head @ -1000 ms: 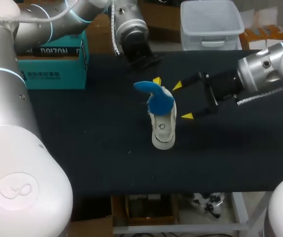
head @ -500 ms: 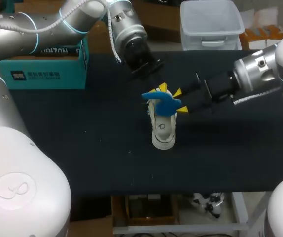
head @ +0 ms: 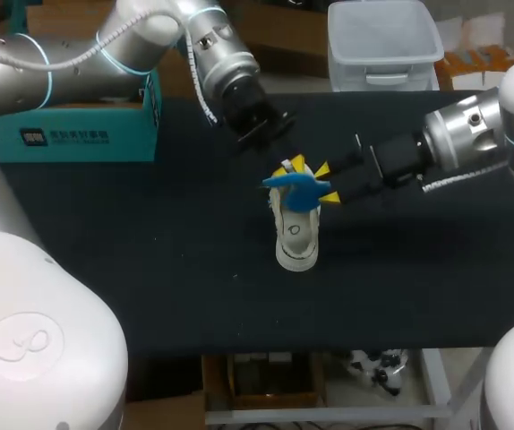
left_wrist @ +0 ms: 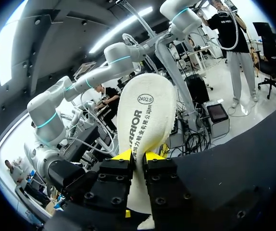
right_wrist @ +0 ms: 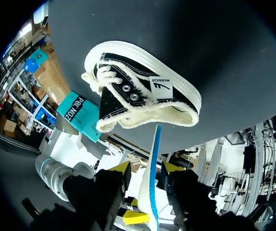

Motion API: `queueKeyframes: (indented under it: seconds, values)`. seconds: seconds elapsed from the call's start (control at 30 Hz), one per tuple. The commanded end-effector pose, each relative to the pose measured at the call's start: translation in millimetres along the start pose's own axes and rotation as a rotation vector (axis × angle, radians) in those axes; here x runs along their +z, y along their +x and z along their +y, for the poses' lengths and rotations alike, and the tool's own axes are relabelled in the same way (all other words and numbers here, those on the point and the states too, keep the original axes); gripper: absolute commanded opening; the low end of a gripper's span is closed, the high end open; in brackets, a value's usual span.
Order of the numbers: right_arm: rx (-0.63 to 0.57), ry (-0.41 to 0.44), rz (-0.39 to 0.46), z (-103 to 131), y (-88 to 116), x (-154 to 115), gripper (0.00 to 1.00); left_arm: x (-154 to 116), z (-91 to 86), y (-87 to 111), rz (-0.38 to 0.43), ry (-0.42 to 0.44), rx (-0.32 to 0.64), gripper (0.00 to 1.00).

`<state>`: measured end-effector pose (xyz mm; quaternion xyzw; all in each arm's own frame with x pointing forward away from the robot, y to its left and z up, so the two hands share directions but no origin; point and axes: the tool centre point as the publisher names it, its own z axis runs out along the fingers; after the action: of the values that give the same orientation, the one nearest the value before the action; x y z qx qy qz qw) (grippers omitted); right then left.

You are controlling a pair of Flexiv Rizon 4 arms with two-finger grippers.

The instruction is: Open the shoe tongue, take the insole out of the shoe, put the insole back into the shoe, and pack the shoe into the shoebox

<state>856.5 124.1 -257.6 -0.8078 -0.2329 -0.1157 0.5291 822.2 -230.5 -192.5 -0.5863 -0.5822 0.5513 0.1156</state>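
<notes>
Left gripper (left_wrist: 138,156) clamps the pale insole (left_wrist: 145,115) upright, just above the opening of the shoe (head: 295,235). Right gripper (right_wrist: 146,169) straddles the insole, fingers narrowly apart, a gap on one side. Around the shoe lies the dark table (head: 149,260), with the teal box (head: 96,125) well apart.

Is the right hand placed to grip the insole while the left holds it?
Probably yes: the insole stands edge-on inside the open right hand, with nothing between them. The left hand is shut on it elsewhere along its length.
</notes>
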Motion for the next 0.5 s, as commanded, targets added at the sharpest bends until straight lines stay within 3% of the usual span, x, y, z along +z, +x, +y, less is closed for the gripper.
queueKeyframes:
  seconds: [0.03, 0.17, 0.2, 0.5]
  values:
    - [0.002, 0.010, -0.002, 1.9, 1.0, -1.2, 0.35, 1.3, 2.9, 1.4, -0.020, 0.004, 0.000, 0.00]
    - [-0.003, 0.023, -0.002, 2.4, 2.6, 0.4, 0.11, 0.0, 4.7, 1.0, -0.033, 0.004, 0.000, 0.00]
    - [-0.002, 0.024, -0.003, 2.4, 2.7, 0.5, 0.00, -0.2, 5.1, 0.8, -0.034, 0.005, -0.001, 0.00]
    - [0.012, 0.041, -0.010, 0.9, 1.4, 3.5, 0.00, -3.1, 10.0, -0.6, -0.023, 0.031, -0.039, 0.00]
